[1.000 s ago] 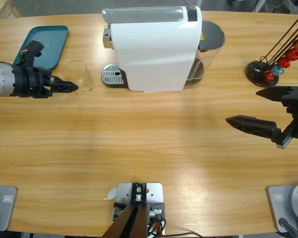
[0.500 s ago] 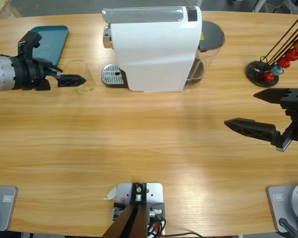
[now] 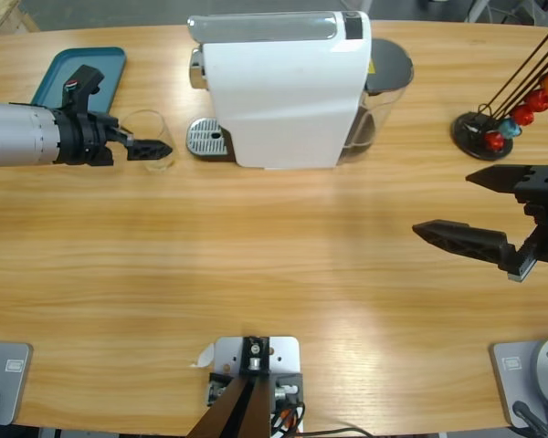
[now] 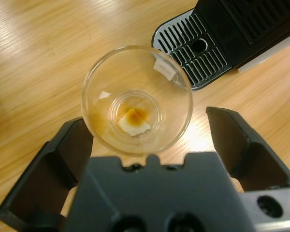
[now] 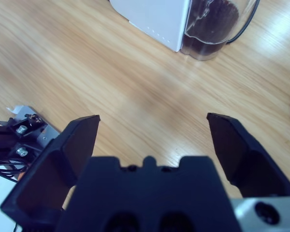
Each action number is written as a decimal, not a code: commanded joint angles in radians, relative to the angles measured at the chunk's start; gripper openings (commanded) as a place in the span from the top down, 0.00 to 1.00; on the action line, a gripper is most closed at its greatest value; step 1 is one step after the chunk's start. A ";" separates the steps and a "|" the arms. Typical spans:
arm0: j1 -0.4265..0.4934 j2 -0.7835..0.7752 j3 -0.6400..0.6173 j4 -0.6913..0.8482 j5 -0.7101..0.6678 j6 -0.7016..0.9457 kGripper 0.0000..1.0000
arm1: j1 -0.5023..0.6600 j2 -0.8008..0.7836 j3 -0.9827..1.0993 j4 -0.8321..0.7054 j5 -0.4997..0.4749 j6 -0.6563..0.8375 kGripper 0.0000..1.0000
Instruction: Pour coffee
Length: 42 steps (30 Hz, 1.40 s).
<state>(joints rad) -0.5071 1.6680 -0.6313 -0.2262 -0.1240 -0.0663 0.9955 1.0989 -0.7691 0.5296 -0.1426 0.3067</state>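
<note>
A small clear glass (image 3: 152,139) stands on the table left of the white coffee machine (image 3: 283,91). In the left wrist view the glass (image 4: 137,99) holds only a thin smear of brown coffee (image 4: 134,116) at its bottom. My left gripper (image 3: 155,146) is open, and the glass sits between its two jaws (image 4: 150,123) with a gap on each side. My right gripper (image 3: 443,201) hangs open over bare table at the right, holding nothing (image 5: 152,123).
The machine's metal drip grate (image 3: 207,139) lies just right of the glass. A teal tray (image 3: 82,78) sits at the back left. A round tank (image 3: 384,91) stands at the right side of the machine. A stand of thin rods with red, orange and blue balls is at the far right.
My left gripper has moved right and slightly toward the back, bringing its jaws around the glass. The glass and the right arm have stayed where they were.
</note>
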 commanded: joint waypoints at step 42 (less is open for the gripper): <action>-0.054 0.012 -0.068 -0.046 -0.021 0.085 0.80 | -0.014 -0.028 0.040 -0.011 0.028 -0.006 0.00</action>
<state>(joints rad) -0.5349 1.6282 -0.6277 -0.3290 -0.0892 -0.0256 0.9953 1.0988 -0.7630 0.5259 -0.1315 0.3065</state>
